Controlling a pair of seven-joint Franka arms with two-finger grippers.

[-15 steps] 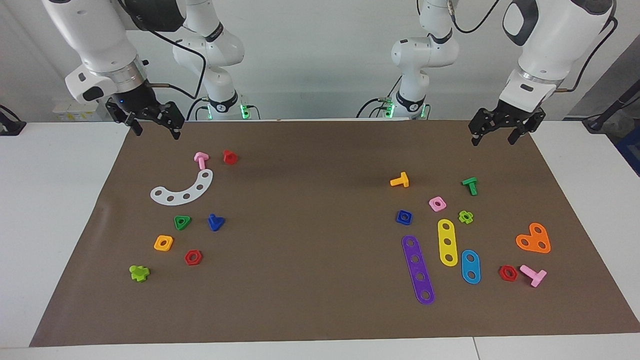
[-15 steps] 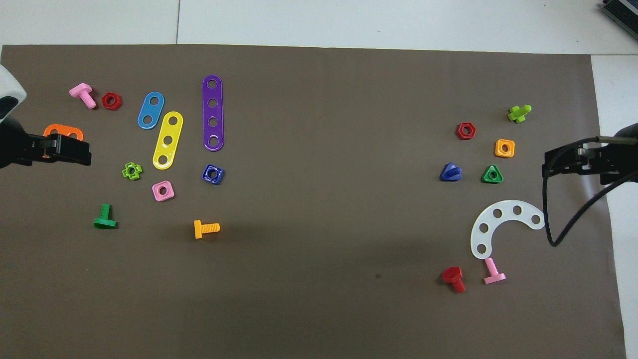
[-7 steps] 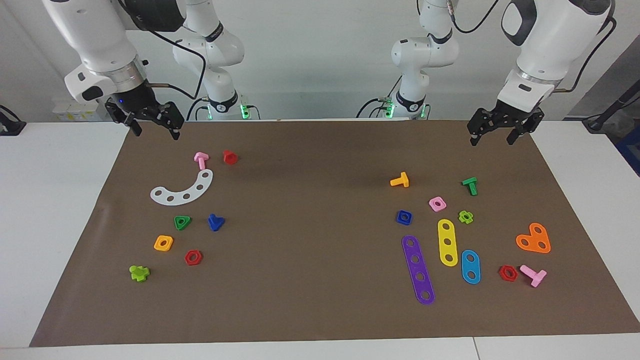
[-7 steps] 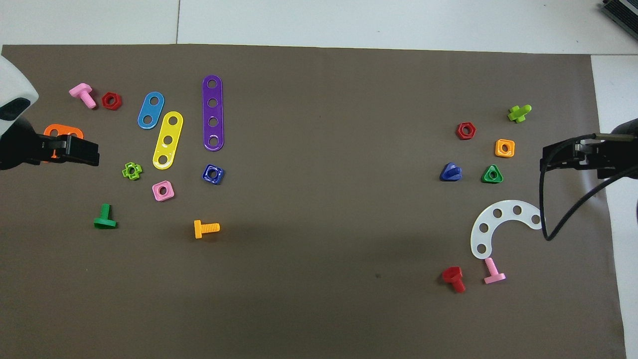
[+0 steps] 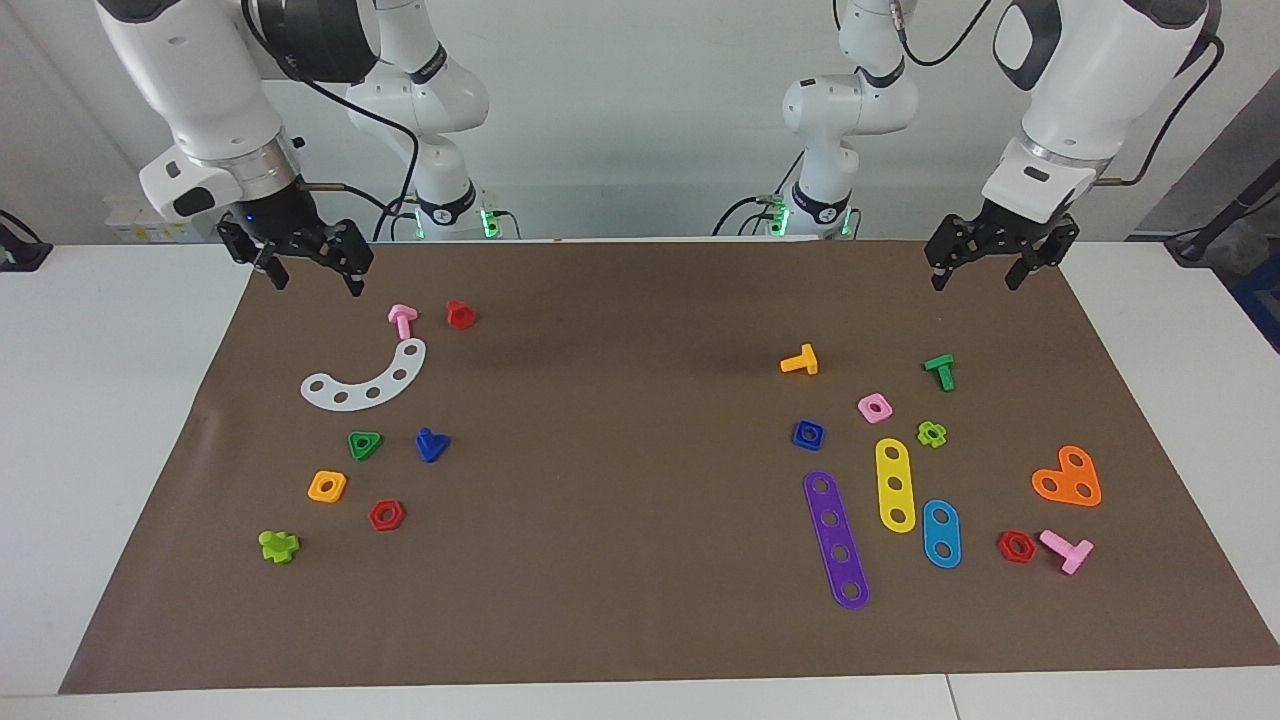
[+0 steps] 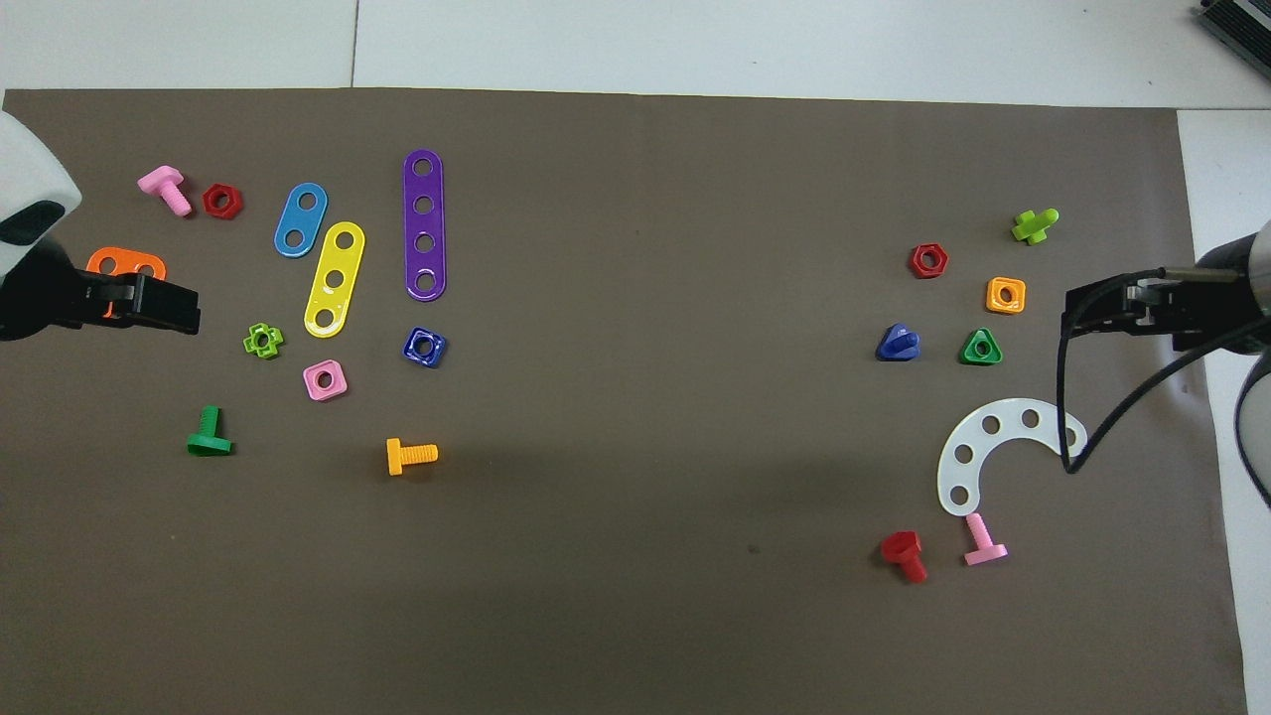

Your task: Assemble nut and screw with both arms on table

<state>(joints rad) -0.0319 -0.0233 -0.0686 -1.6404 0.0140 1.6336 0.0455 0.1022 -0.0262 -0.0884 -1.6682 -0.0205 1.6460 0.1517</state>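
The nut, a blue square with a round hole, lies flat on the brown mat toward the left arm's end of the table. The screw, dark blue with a triangular head, lies on the mat toward the right arm's end. My left gripper hangs open and empty above the mat at its own end. High over the mat near the pink screw, my right gripper is open and holds nothing.
Around the nut lie a pink square nut, an orange T screw, and purple and yellow strips. By the screw are a green triangular nut, an orange-yellow nut and a white curved plate.
Both grippers have drifted a little inward over the mat, toward the middle of the table. They stay open. No piece on the mat has moved.
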